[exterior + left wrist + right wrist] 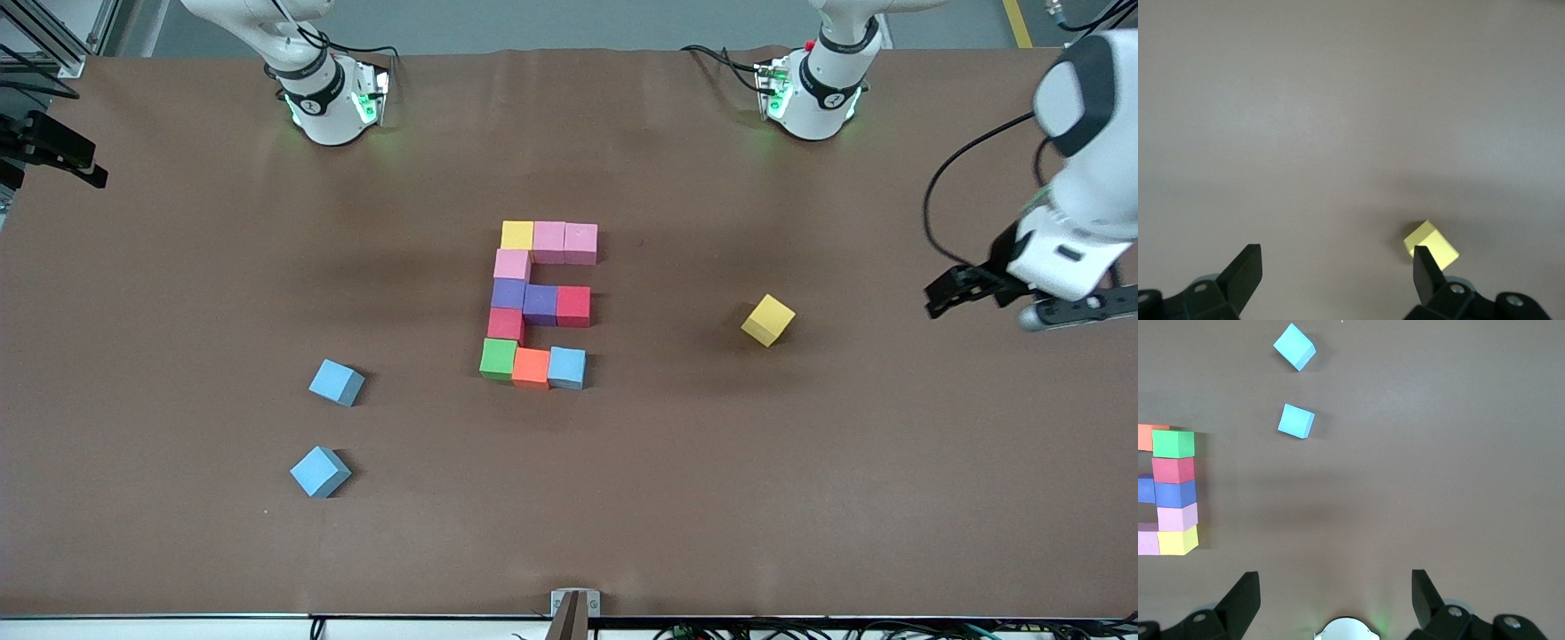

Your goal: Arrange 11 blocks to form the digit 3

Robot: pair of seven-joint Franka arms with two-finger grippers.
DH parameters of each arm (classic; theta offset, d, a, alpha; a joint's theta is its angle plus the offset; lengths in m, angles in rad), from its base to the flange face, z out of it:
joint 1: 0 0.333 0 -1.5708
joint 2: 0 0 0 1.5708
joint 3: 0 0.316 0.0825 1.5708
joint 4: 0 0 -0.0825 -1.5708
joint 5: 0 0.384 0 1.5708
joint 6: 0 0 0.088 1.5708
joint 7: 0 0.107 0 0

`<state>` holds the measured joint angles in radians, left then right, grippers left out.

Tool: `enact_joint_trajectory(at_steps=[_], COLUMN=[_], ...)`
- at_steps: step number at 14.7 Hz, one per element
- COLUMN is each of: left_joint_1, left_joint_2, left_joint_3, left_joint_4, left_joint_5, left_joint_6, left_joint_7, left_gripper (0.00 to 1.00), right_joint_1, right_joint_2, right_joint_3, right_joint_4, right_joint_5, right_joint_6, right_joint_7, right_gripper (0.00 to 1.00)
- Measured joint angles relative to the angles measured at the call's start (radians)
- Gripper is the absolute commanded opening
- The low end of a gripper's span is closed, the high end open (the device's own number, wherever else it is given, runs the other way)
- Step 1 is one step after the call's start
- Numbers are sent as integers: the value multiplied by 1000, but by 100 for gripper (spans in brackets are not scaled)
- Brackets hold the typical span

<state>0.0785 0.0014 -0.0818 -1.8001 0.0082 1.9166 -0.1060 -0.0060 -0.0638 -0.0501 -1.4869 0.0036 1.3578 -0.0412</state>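
The digit 3 [540, 304] looks finished, eleven cubes (spares at three and eight o'clock); left gripper [1338, 267] and right gripper [1336, 590] gape empty.

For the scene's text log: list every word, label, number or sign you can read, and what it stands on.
None readable.
The foam cubes, such as the loose yellow cube, are blank.
The brown table cover is unmarked.
A small round mark on the right arm's white base is too small to read.
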Motion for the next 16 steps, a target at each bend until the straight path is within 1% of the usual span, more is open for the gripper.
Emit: enact_joint_trajectory(at_steps=[2, 4, 6, 9, 11, 16], left_joint_1=[35, 51, 51, 48, 47, 43], left_joint_2=[-6, -8, -9, -10, -10, 0], left_joint_3=[1, 1, 0, -8, -10, -12], left_joint_4=[82, 144, 205, 286, 303, 303], left_joint_5=[-12, -13, -13, -13, -13, -13], left_joint_6=[-67, -148, -220, -263, -271, -271], left_joint_7=[87, 152, 171, 172, 172, 189], left_gripper=[100, 100, 100, 100, 100, 100], right_joint_1=[0, 0, 0, 0, -2, -6], right_joint_2=[0, 0, 0, 0, 0, 0], right_joint_3=[0, 0, 0, -1, -3, -11], right_joint_4=[0, 0, 0, -2, -4, -14], right_joint_5=[0, 0, 0, 4, 16, 34], right_joint_6=[-3, -7, -14, -21, -27, -36], right_joint_7=[0, -1, -1, -1, -1, -1], right_gripper=[100, 100, 100, 100, 100, 100])
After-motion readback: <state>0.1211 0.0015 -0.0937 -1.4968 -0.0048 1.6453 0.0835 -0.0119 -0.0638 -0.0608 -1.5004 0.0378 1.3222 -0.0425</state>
